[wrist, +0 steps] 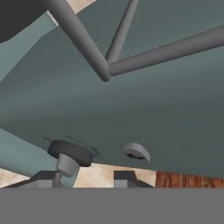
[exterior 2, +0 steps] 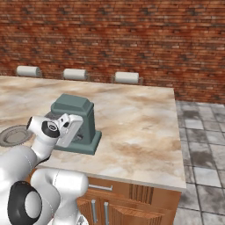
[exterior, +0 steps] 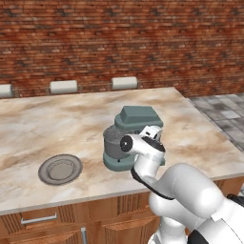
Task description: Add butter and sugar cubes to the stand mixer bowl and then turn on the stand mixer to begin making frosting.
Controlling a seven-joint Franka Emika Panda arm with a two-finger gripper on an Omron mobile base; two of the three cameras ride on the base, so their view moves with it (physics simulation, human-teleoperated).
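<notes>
We cannot tell how the jaws stand — the arm (exterior: 147, 157) hides part of the mixer (exterior: 136, 121), and the bowl (exterior: 113, 142) shows nothing inside; the plate (exterior 2: 13, 135) is in full view.

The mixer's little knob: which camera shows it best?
The hand view: the knob sits close up on the stand mixer, just above the claw. In the left base view the arm covers that side; the right base view shows the mixer, the knob too small to make out.

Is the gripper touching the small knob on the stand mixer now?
Cannot tell. In the hand view the knob sits just above the left fingertip on the stand mixer, but no plain contact or gap shows.
</notes>
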